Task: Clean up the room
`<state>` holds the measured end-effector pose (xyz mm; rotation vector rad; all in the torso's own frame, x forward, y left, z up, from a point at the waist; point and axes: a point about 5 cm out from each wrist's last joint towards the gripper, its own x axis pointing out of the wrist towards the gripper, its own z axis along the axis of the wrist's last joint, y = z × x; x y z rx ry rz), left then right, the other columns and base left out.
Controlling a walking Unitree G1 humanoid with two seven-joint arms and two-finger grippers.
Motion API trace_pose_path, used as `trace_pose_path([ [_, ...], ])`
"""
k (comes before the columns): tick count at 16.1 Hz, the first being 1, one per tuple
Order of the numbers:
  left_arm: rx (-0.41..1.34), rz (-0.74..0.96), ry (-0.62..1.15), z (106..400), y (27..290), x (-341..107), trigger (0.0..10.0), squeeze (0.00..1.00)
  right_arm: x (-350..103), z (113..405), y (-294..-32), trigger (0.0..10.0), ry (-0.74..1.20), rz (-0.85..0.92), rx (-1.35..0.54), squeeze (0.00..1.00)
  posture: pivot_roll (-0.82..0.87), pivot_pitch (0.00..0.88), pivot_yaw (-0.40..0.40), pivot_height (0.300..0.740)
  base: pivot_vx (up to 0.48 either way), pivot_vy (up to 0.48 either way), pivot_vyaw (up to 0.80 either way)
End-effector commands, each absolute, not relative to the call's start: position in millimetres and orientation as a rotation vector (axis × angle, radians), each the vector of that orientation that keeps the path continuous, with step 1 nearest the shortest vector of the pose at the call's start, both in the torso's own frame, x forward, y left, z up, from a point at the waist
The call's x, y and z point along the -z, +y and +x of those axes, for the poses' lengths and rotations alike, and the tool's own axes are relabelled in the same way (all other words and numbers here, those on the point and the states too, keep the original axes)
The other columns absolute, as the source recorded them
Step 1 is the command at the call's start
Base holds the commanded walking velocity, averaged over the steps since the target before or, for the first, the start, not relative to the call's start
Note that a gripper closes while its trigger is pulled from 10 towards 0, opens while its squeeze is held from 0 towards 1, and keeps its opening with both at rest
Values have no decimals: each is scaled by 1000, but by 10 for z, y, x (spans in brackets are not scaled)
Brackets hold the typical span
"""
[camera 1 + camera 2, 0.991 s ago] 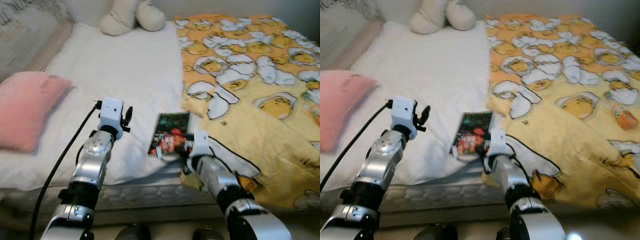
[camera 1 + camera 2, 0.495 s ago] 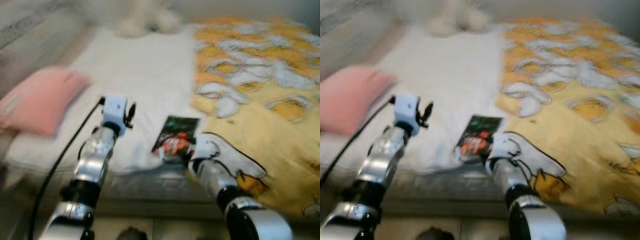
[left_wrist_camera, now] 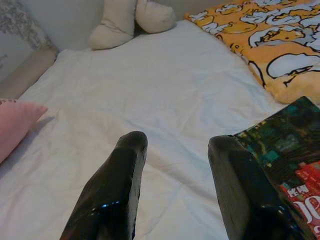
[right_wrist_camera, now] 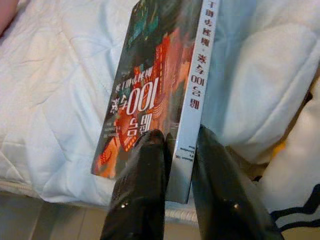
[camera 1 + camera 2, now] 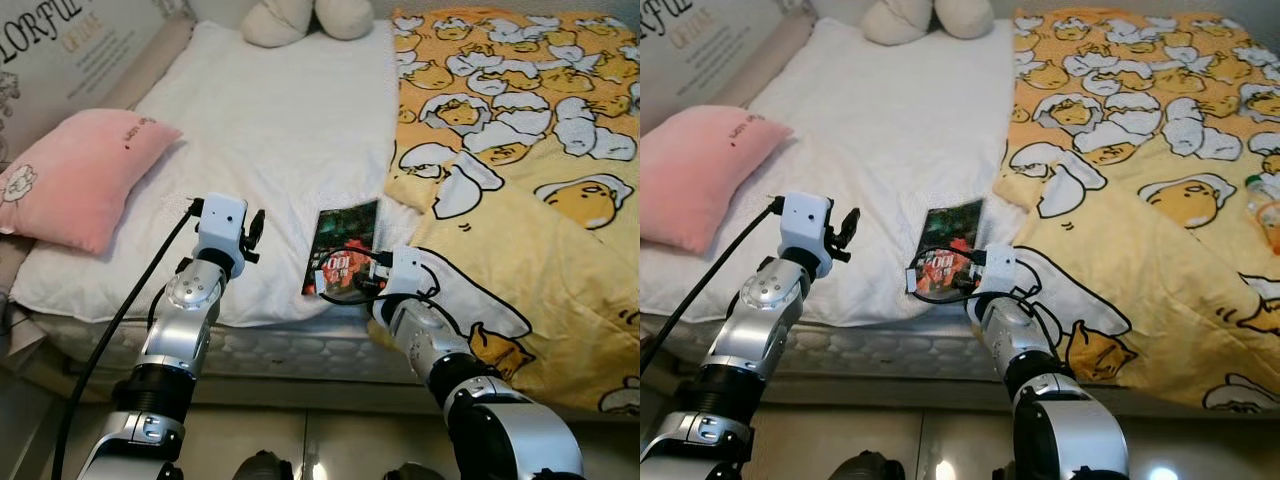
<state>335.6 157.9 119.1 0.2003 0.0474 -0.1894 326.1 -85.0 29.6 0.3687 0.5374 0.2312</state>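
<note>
Dark glossy book (image 5: pixel 343 250) lying on white sheet (image 5: pixel 280 130) at near bed edge, beside yellow egg-print duvet (image 5: pixel 520 150) at 3 o'clock. Spine end pinched by right gripper (image 4: pixel 175 145), jaws narrow. Left gripper (image 3: pixel 175 165) held above sheet, jaws wide, nothing held. Step judged: book pickup. Next move judged: book to be lifted off bed, then carried away.

The thin dark book with a red-and-green glossy cover (image 5: pixel 343 252) still lies on the white bed sheet (image 5: pixel 280 130), pinched at its edge in the right pincer (image 4: pixel 172 150).
</note>
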Motion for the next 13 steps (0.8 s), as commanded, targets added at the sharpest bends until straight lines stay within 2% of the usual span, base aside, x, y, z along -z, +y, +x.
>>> trace_pose_path([
  [1,180,215,50,3334,1614,-1189,10000,0,-390,3317,-749,0,510,395,-265,0,-25,53,87,740,0,0,0],
  [5,185,218,55,3321,1616,-1176,10000,0,-435,3331,-677,0,493,444,-279,0,-25,55,89,740,0,0,0],
  [9,185,216,60,3325,1607,-1165,10000,0,-745,3483,-636,0,271,228,-313,0,-28,52,88,740,0,0,0],
  [11,135,95,90,3344,1644,-1125,10000,0,-1045,3596,-801,0,59,120,-242,0,-32,29,80,740,0,0,0],
  [12,93,3,117,3360,1688,-1086,10000,0,-1167,3624,-965,0,-26,106,-162,0,-39,12,77,740,0,0,0],
  [13,76,-24,122,3371,1707,-1073,10000,0,-1197,3626,-1035,0,-49,107,-131,0,-43,0,74,740,0,300,0],
])
